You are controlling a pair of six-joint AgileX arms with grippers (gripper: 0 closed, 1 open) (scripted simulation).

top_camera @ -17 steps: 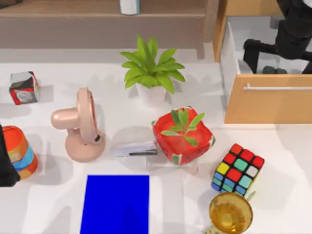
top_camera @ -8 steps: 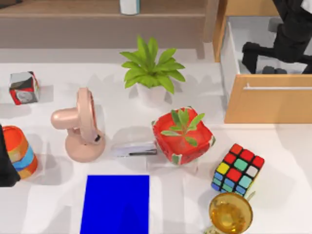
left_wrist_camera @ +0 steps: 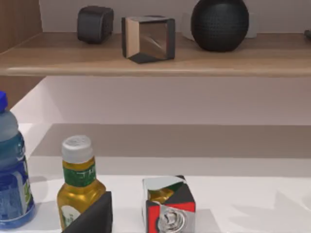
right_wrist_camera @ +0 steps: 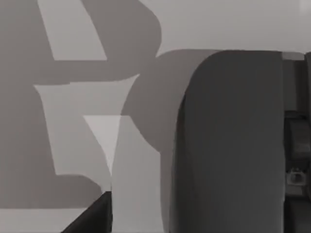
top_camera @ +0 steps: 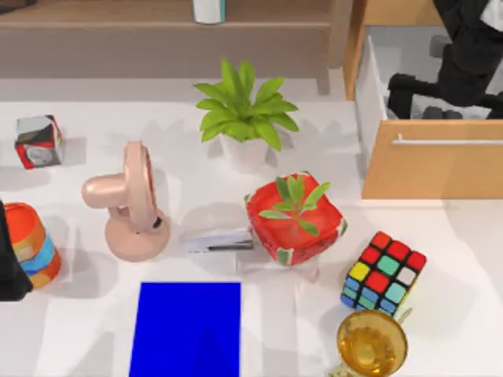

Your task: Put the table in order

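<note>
The white table carries a pink desk fan, a leafy plant in a white pot, a red pot with a small plant, a flat grey stapler-like thing, a colour cube, a golden cup, a striped cup and a red-and-grey cube. My right gripper hangs inside the open drawer of the wooden cabinet, over a dark grey object. At the table's left edge my left gripper stays parked.
A blue mat lies at the front of the table. A wooden shelf runs along the back with a black sphere and small boxes. A yellow bottle and a blue water bottle stand near the red-and-grey cube.
My right arm has shifted slightly toward the front and left above the drawer. Everything on the table and my left arm have stayed where they were.
</note>
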